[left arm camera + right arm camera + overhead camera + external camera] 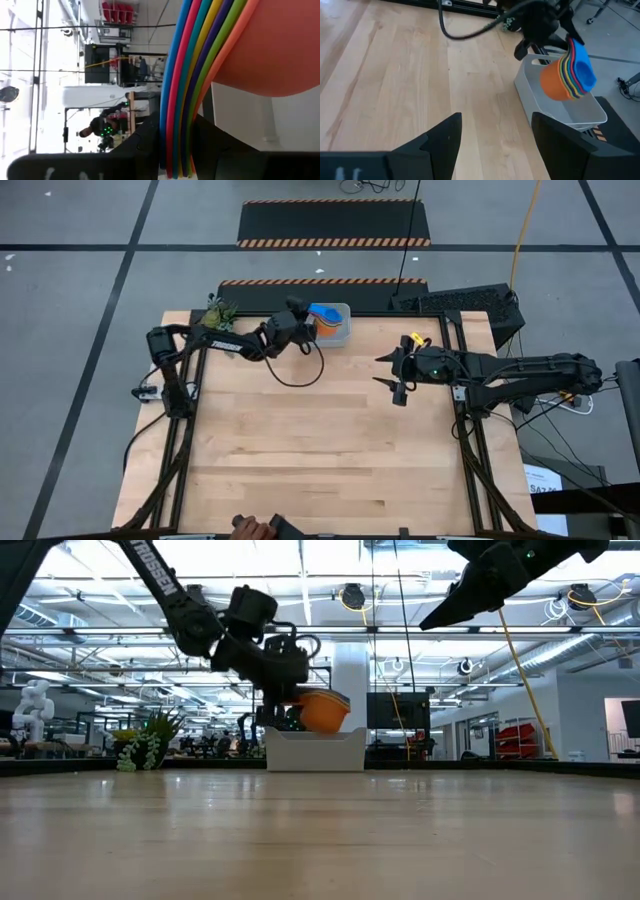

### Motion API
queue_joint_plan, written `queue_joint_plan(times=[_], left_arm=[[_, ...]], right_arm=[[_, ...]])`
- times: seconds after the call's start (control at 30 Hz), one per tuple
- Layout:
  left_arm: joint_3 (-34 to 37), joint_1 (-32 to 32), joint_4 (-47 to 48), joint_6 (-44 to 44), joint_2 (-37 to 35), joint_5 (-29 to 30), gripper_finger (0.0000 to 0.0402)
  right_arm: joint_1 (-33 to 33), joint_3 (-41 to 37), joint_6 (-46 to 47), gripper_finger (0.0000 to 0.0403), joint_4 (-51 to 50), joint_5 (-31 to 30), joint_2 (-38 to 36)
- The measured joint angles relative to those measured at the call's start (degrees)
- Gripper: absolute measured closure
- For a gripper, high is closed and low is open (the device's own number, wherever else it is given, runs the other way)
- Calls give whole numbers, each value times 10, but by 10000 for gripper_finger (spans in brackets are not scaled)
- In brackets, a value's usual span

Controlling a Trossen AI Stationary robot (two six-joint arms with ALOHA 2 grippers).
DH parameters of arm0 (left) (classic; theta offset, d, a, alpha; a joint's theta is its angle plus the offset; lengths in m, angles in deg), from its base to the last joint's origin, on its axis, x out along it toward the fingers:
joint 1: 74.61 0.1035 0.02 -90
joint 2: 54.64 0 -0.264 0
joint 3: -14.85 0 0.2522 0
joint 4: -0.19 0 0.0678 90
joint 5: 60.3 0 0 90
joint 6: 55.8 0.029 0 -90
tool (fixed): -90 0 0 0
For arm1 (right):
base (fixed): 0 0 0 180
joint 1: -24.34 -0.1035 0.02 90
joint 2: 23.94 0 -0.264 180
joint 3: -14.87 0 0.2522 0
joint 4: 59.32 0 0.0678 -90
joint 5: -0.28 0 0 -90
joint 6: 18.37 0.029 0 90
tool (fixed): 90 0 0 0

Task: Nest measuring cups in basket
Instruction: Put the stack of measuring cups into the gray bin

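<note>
The measuring cups (570, 72) are nested in one stack, orange outermost and blue innermost, and the stack is tipped on its side. It hangs over the open top of the pale basket (565, 107), which stands at the table's far edge (340, 335). My left gripper (305, 328) is shut on the stack's handles. In the low view the orange cup (322, 710) reaches about the height of the basket's rim (315, 735). My right gripper (385, 370) hovers open and empty high over the table's right half, and shows in its own wrist view (495, 135). My left gripper pinches the stacked handles (182, 130) between its two fingers (145, 145), one finger on each flat face of the bundle. It comes roughly level from the table's left. The stack is lifted clear, on its side, with the orange cup's bowl (270, 45) beyond the fingertips.
A small green plant (220, 312) stands at the far edge left of the basket. A black cable (295, 375) loops from the left arm over the wood. A dark keyboard-like unit (465, 302) sits at the far right corner. The table's middle and near half are bare wood.
</note>
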Motion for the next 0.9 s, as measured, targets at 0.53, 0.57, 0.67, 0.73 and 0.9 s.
queue_joint_plan(times=[0.53, 0.57, 0.67, 0.73, 0.9], left_arm=[[-130, -5, 114, 37, 86, 76, 325], [-140, -6, 138, 36, 87, 84, 325], [-161, -11, 179, 25, 87, 108, 325], [-171, -15, 180, 24, 87, 137, 325], [-186, -29, 180, 45, 86, 149, 325]], right_arm=[[0, 0, 3, 170, -3, 0, 0], [0, 0, 4, 170, -5, 0, 0], [0, 0, 3, 170, -16, 0, 0], [0, 0, 2, 170, -19, 0, 0], [0, 0, -2, 170, -18, 0, 0]])
